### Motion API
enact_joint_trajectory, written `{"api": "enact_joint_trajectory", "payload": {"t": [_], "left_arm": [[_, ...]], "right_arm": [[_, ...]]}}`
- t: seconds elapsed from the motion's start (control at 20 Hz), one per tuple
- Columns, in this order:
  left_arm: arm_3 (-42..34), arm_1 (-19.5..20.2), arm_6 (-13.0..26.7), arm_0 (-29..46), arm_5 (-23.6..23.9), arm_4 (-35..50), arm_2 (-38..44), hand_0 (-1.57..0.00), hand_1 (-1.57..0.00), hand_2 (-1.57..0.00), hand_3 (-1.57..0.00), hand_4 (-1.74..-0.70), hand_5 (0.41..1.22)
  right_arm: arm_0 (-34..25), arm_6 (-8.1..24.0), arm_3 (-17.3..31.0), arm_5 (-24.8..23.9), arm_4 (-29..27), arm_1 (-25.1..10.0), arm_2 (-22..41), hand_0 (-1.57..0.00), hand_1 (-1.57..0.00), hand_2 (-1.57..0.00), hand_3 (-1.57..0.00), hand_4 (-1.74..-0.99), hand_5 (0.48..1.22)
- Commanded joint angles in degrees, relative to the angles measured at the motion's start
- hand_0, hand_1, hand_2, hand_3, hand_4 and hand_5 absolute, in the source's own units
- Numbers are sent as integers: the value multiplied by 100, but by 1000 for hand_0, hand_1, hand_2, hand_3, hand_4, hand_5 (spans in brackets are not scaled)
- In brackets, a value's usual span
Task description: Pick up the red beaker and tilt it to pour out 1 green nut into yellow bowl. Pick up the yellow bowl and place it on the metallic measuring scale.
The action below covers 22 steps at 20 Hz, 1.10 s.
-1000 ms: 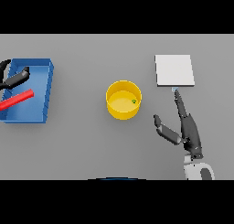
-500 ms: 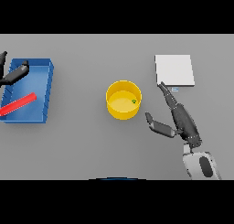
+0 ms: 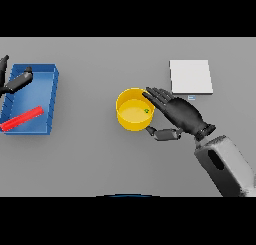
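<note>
the left robot hand (image 3: 14, 82) is cut off at the left edge over a blue tray (image 3: 51, 96), so whether it's open or closed can't be told. one red beaker (image 3: 22, 119) lies flat in the tray, a plain cylinder. one round yellow bowl (image 3: 131, 119) sits mid-surface (image 3: 90, 164) with one tiny green nut (image 3: 146, 110) inside. the right robot hand (image 3: 180, 114) is open, fingers straight over the bowl's right rim, thumb beside its wall. one flat square metallic scale (image 3: 190, 76) sits apart, upper right.
</note>
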Motion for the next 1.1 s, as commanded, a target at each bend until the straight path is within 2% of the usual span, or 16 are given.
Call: {"api": "enact_joint_trajectory", "payload": {"t": [0.0, 0.15, 0.45, 0.65, 0.75, 1.05], "left_arm": [[5, 1, -6, 4, 7, 24, 21, 0, 0, 0, 0, -795, 721], [-13, -11, 56, 15, 7, 19, -15, 0, 0, 0, 0, -798, 723], [49, -3, 18, -34, -31, 13, 0, 1, 1, 1, 1, -794, 717], [72, -28, 25, -79, -16, -10, -9, 1, 1, 1, 1, -795, 729], [126, -53, -18, -114, -53, -13, -12, 1, 1, 1, 1, -796, 733], [15, 42, -38, -30, -60, -4, -9, 1, 1, 1, 1, -799, 738]], "right_arm": [[-128, -29, 67, 105, 45, -10, 81, 1, 1, 1, 1, -1269, 662], [-546, -56, 390, 387, 142, 7, 277, 1, 1, 1, 1, -1274, 656], [-1233, -445, 1066, 837, 314, -20, 667, 1, 1, 1, 1, -1255, 686], [-1490, -510, 1530, 1032, 331, 138, 826, 1, 1, 1, 1, -1243, 682], [-1637, -533, 1786, 1099, 407, 190, 934, 1, 1, 1, 1, -1260, 679], [-1865, -479, 2130, 1367, 526, 288, 1159, 1, 1, 1, 1, -1303, 674]]}}
